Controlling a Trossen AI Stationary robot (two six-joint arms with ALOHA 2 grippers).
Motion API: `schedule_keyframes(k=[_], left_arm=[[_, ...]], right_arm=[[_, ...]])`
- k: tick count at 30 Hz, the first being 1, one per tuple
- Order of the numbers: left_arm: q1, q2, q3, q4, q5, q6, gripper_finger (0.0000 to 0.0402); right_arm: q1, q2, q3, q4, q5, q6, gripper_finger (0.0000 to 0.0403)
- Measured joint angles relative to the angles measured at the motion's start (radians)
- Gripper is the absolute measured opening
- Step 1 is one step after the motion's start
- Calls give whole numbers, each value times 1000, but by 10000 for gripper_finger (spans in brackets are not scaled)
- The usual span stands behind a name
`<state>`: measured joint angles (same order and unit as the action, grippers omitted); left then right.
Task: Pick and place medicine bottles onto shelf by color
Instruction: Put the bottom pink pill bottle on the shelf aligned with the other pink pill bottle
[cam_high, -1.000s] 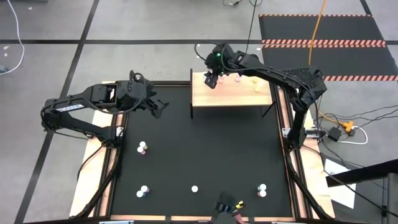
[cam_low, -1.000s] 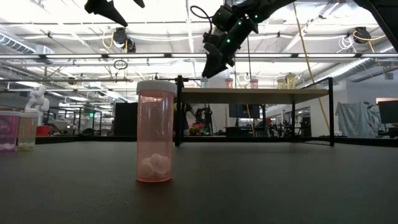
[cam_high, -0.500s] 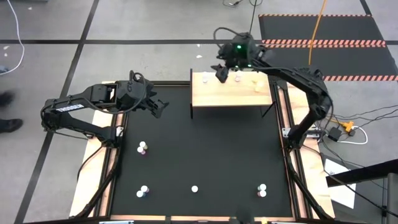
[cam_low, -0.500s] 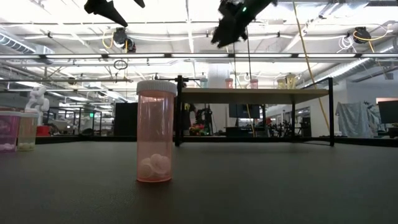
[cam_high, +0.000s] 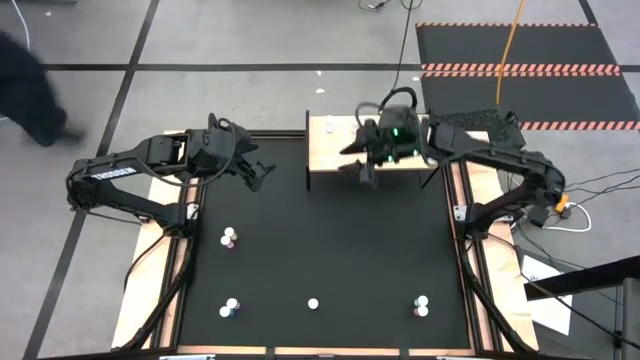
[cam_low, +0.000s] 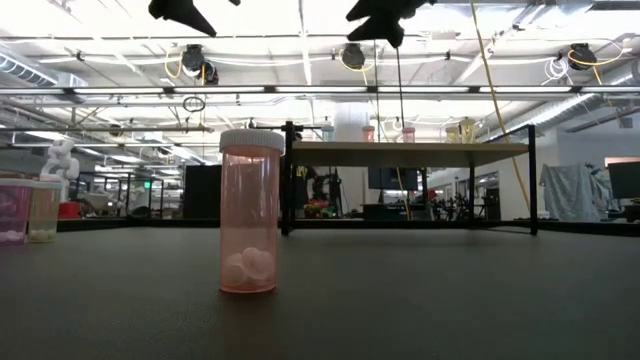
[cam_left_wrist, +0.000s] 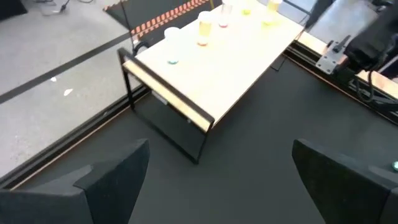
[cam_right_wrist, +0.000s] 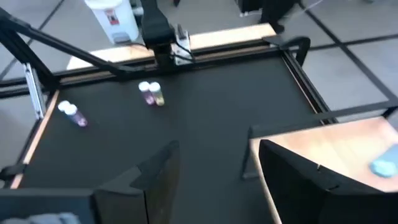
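Observation:
The light-wood shelf (cam_high: 335, 150) stands on black legs at the table's far edge. It also shows in the low view (cam_low: 410, 150) and the left wrist view (cam_left_wrist: 224, 68), with a few small bottles (cam_left_wrist: 204, 28) standing on it. A blue one (cam_right_wrist: 385, 165) is near its left end. My right gripper (cam_high: 358, 172) is open and empty, high over the shelf's near edge. My left gripper (cam_high: 256, 172) is open and empty, raised left of the shelf. Several bottles stand on the black table: a pink one (cam_low: 248, 212), a pair (cam_high: 229, 238), and others (cam_high: 231, 307) (cam_high: 421, 305).
One bottle (cam_high: 313, 303) stands near the table's near edge, and two (cam_low: 28, 210) show at the low view's left. Pale wooden strips (cam_high: 165, 300) edge the black tabletop. A person (cam_high: 25, 90) walks on the floor beyond the far left corner.
My right gripper has risen from the shelf's far left part and swung toward the table's near edge, turning as it went; it now hangs over the shelf's near edge. A person has walked into view at the far left.

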<state>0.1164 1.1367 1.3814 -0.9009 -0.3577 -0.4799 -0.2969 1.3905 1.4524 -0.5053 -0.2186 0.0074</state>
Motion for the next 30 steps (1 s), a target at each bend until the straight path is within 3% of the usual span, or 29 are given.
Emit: schedule_keyframes(k=[7, 15, 30], left_arm=[[-1, 3, 0, 14, 21, 41, 392], [-1, 3, 0, 67, 58, 107, 392], [-54, 7, 0, 99, 107, 210, 392]], right_arm=[[162, -43, -91, 50, 232, 59, 200], [309, -32, -92, 45, 403, 137, 196], [559, 73, -92, 85, 558, 422, 196]])
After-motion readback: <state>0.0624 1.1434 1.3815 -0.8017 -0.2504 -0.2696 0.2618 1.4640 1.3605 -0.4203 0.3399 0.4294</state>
